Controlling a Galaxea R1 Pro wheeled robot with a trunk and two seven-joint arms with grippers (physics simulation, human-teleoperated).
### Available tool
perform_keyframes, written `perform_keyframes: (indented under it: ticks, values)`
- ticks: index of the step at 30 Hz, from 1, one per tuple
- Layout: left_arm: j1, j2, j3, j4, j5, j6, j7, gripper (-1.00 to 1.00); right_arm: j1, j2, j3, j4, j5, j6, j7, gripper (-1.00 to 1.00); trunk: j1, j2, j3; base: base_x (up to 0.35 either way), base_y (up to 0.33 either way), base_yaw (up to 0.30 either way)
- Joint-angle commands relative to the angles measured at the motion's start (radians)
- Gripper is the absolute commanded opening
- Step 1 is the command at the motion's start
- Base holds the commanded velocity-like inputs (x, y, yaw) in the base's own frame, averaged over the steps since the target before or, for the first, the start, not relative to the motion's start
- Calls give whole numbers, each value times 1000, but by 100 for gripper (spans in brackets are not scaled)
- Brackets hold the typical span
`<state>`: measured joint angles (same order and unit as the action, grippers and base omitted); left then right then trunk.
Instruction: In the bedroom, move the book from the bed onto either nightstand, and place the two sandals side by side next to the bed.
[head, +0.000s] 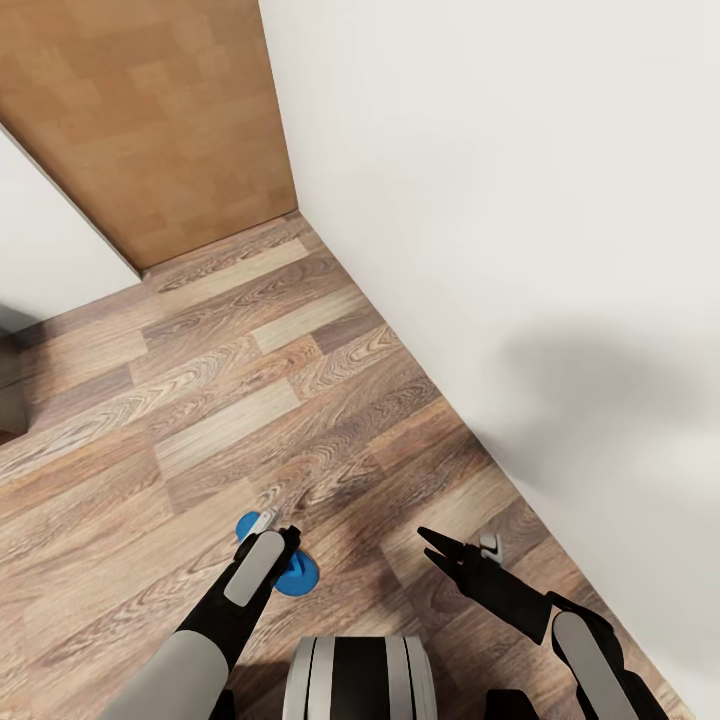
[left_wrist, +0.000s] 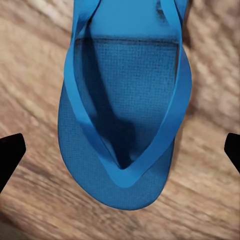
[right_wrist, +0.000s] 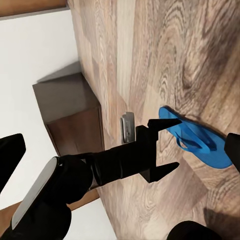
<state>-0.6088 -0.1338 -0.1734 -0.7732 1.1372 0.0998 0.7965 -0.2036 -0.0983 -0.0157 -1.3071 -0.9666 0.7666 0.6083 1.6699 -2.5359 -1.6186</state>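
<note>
Looking down from our head camera, we see a wood-plank floor (head: 230, 400) running along a white wall (head: 520, 250), with a light brown wooden door (head: 150, 110) at the far end. Our left gripper (head: 283, 545) hangs low over a blue sandal (head: 297, 575), which lies flat on the floor just ahead of our base and is partly hidden by the arm. In the left wrist view the sandal (left_wrist: 125, 125) sits squarely between the two dark fingertips (left_wrist: 10, 155), which stand wide apart at either edge and touch nothing. In the right wrist view the same left gripper (right_wrist: 167, 145) shows with its jaws spread, empty, beside the sandal (right_wrist: 200, 142). A dark brown cabinet (right_wrist: 70, 112) stands against the wall well behind it. Our right gripper (head: 432, 552) hovers near the wall with its fingers parted and nothing between them; its fingertips (right_wrist: 10, 155) frame the right wrist view.
</note>
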Motion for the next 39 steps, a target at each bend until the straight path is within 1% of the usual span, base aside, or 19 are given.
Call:
perform_keyframes:
  ticks: [1,4,7,10,16,19,26,31,39]
  values:
    - [0,0,-2,-1,1,4,6,100,0,0,-1,0,-3,7,1,100,0,0,-1,0,0,0]
    - [0,0,-2,-1,1,4,6,100,0,0,-1,0,-3,7,1,100,0,0,-1,0,0,0]
    - [0,0,-2,-1,1,4,6,100,0,0,-1,0,-3,7,1,100,1,-1,-12,0,0,0]
    - [0,-1,-7,-1,1,4,6,100,0,0,-1,0,-3,7,1,100,1,-1,-12,0,0,0]
    - [0,0,-42,-1,1,4,6,100,0,0,-1,0,-3,7,1,100,1,-1,-12,0,0,0]
    - [0,0,-48,-1,1,4,6,100,0,0,-1,0,-3,7,1,100,1,-1,-12,0,0,0]
    - [0,0,-52,-1,1,4,6,100,0,0,-1,0,-3,7,1,100,1,-1,-12,0,0,0]
    - [0,0,-52,-1,1,4,6,100,0,0,-1,0,-3,7,1,100,3,-2,-31,0,0,0]
    - [0,0,-52,-1,1,4,6,100,0,0,-1,0,-3,7,1,100,3,-2,-31,0,0,0]
